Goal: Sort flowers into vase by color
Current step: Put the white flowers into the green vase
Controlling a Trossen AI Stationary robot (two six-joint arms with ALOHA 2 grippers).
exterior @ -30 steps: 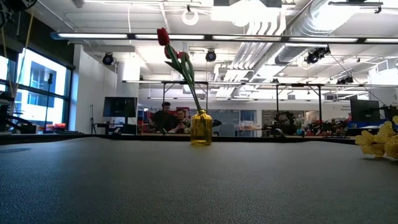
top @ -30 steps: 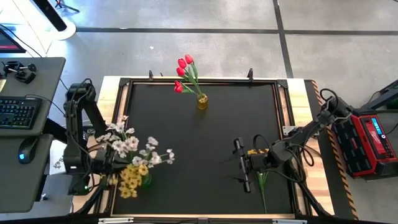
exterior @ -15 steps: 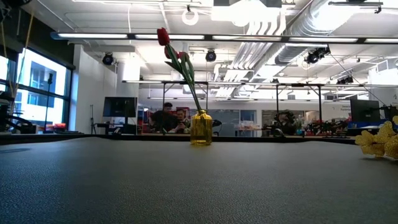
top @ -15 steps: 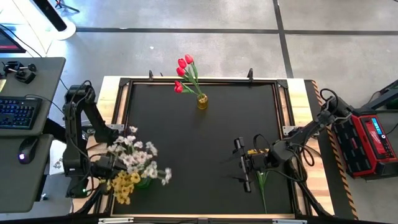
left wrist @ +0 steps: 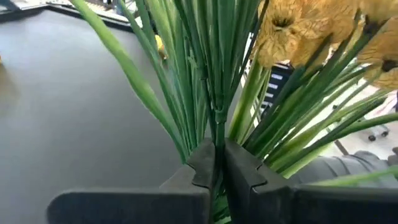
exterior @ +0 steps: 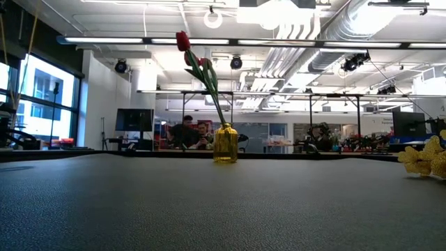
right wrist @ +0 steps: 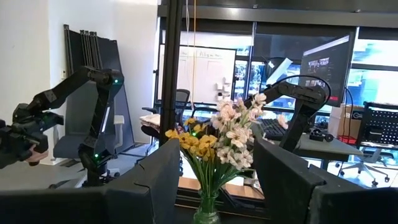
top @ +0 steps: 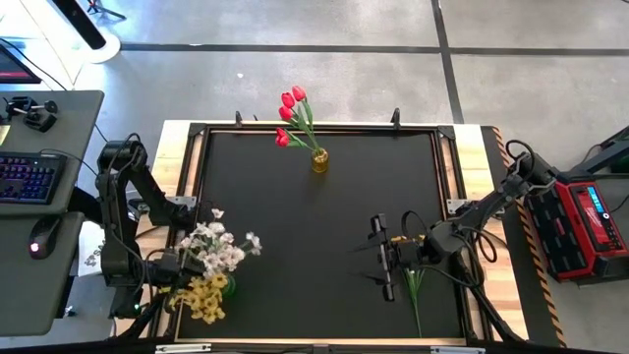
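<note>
Black matting covers the tabletop point(top: 314, 216) in the high view; red tulips point(top: 291, 116) stand in a yellow glass vase point(top: 319, 161) at upper centre, while the left gripper point(top: 175, 278), lower left, holds white and yellow flowers point(top: 218, 265) in a green vase point(top: 227, 287). The right gripper point(top: 385, 260), lower right, is released. Low view: tulips centre, yellow blossoms point(exterior: 425, 157) at right edge. Left wrist view: jaws clenched on green stems point(left wrist: 214, 93). Right wrist view: bouquet between spread jaws.

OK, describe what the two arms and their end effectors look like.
Both arms are dark, jointed links trailing black cables. The left end effector has two matte dark fingers with stepped, notched tips. The right end effector has broad, flat dark fingers with angled tops.
</note>
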